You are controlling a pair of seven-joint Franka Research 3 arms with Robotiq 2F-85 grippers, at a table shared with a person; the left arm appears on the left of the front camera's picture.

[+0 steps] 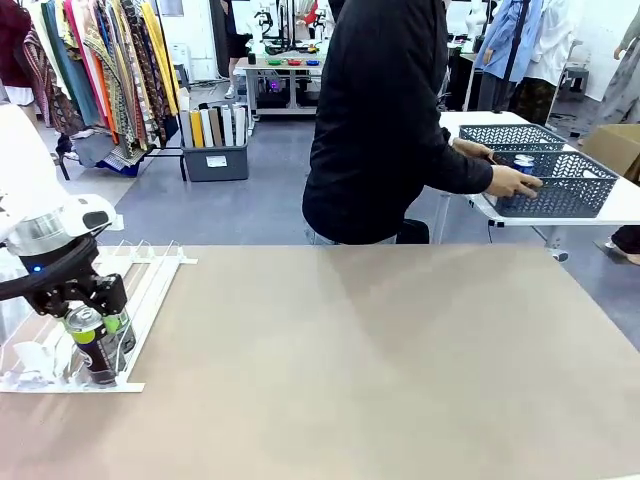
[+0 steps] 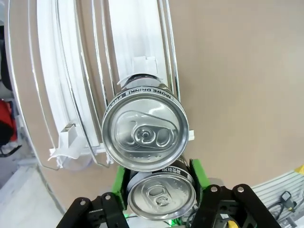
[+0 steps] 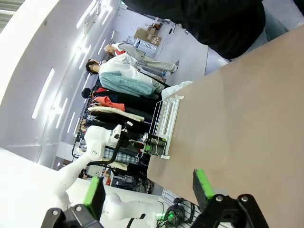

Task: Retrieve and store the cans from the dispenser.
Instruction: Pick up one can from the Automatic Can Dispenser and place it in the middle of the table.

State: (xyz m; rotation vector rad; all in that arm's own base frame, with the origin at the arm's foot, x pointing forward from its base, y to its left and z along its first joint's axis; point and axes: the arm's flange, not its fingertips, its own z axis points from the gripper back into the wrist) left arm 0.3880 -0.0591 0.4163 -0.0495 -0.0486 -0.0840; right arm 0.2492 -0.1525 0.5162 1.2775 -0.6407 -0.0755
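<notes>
The clear-and-white dispenser (image 1: 150, 280) lies at the table's left edge. Two dark cans with silver tops stand one behind the other at the low end of its right-hand lane. My left gripper (image 1: 100, 335) reaches down over them. In the left wrist view its green pads (image 2: 197, 173) press both sides of the nearer can (image 2: 161, 197), while the other can (image 2: 145, 133) stands free just beyond it. My right gripper (image 3: 148, 187) hangs open above the table, holding nothing. At the far right a person's hands hold a mesh basket with a blue can (image 1: 525, 163) in it.
A second dark mesh basket (image 1: 510, 133) sits behind the first on a white side table. The person in black stands at the table's far edge, turned towards the baskets. The dispenser's other lanes (image 2: 71, 71) hold no cans. Bare brown tabletop (image 1: 380, 360) spreads to the right.
</notes>
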